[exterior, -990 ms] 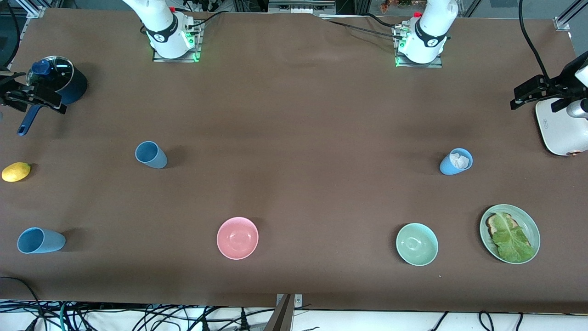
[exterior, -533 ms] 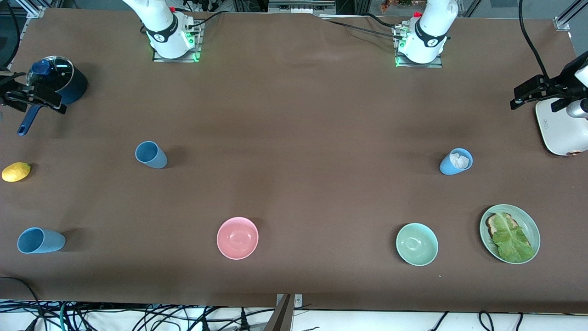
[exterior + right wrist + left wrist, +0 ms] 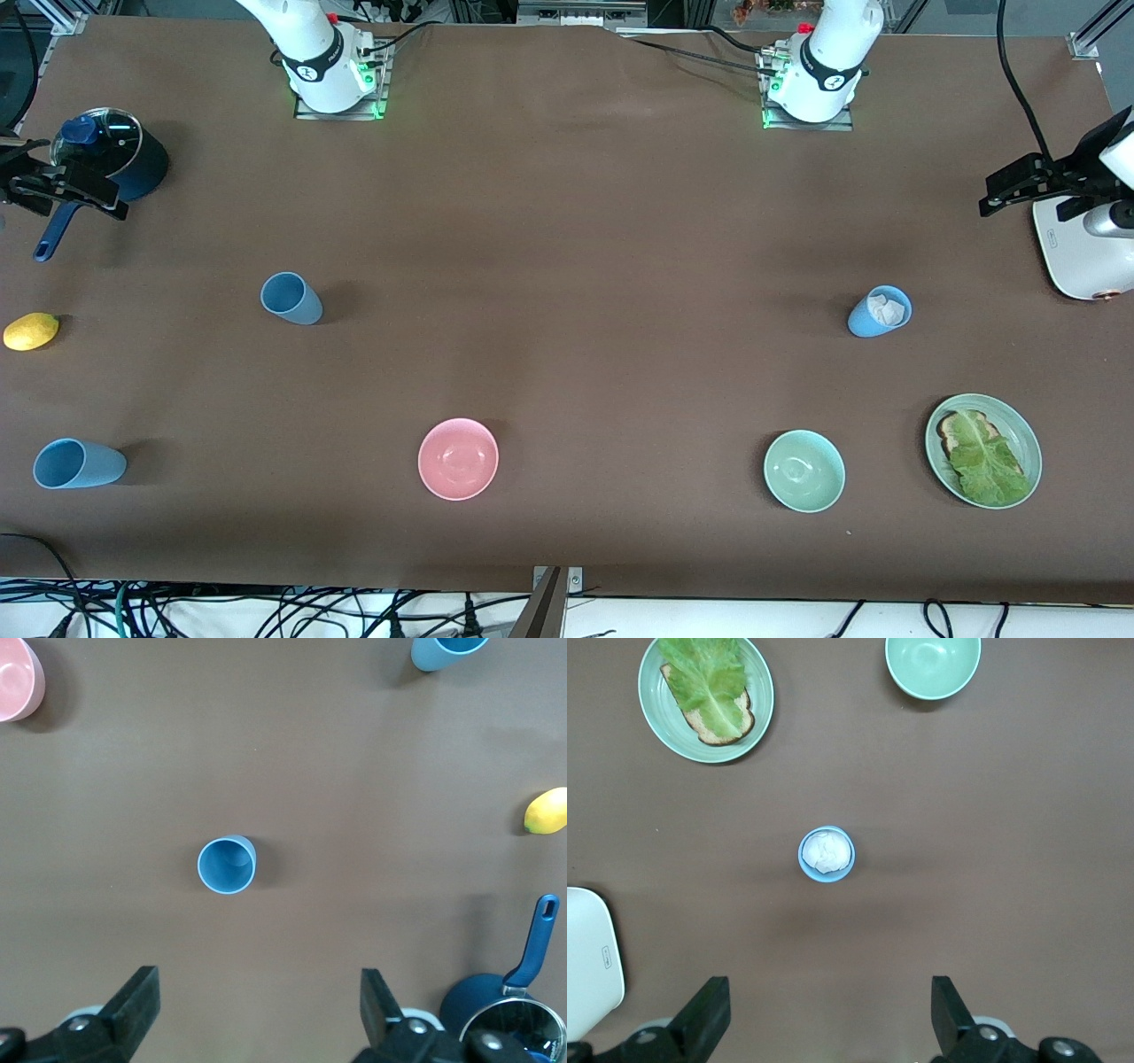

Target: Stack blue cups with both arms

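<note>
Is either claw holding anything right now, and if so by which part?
Nothing is held. The left claw is open, up over the table by the cup with white stuffing. The right claw is open by an empty blue cup.

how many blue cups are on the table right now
3. One blue cup stands toward the right arm's end; a second is nearer the front camera at that end; a third, holding something white, is toward the left arm's end.
</note>
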`<state>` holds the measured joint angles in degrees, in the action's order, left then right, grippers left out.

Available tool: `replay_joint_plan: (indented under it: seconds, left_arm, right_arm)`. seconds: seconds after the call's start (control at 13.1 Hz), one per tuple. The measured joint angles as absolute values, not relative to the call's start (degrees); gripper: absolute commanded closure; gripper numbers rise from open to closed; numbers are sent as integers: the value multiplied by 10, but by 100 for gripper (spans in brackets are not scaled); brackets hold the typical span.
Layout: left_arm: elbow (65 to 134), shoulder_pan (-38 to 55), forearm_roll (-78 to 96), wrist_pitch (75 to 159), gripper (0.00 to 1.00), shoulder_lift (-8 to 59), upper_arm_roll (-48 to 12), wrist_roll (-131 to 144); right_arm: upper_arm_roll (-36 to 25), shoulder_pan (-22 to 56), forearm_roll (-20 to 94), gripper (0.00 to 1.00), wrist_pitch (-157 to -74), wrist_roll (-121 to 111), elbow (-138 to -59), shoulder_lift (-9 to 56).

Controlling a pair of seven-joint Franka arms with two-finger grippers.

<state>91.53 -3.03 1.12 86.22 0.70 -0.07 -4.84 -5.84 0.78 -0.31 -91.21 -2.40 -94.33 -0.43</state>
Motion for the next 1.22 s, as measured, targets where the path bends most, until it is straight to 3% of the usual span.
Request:
replay_joint_plan:
  seconds: [1.22]
  left_arm:
    - [915,-22,13,916,0,112,-1,-48]
  right_arm:
    - [-58,8,-3,0,-912,-24,-944,-4]
